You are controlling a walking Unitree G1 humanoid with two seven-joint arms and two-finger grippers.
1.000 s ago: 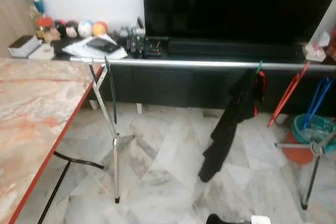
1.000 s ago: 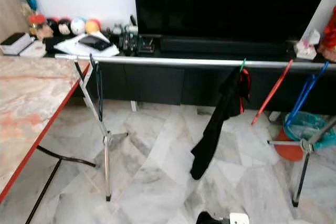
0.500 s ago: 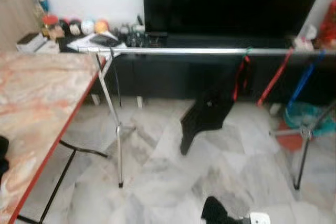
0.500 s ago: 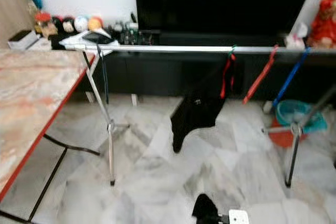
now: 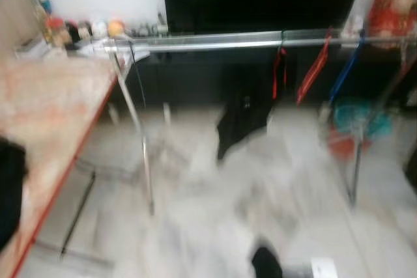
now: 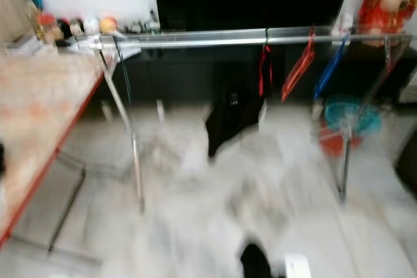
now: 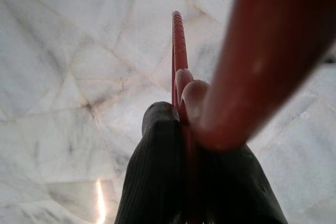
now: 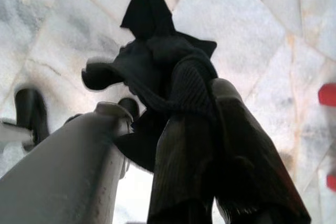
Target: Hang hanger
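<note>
While the head views are smeared by motion, the main risk is misjudging the chrome rail point(image 5: 215, 40), a thin round tube, and missing it. Marble floor point(image 7: 63, 77) is hard and glossy; a dropped hanger would skid. 1 black garment point(image 5: 242, 122) hangs limp beside 2 coloured hangers. Left gripper point(image 7: 184, 129) is clenched on the smooth red hanger point(image 7: 178, 51), held above the floor. Right gripper point(image 8: 194, 108) pinches soft black cloth point(image 8: 149, 40).

Both claws are showing ribbed black fingers: the left claw point(image 7: 181, 145), the right claw point(image 8: 205, 129) beside a silver-grey arm segment point(image 8: 68, 166).
</note>
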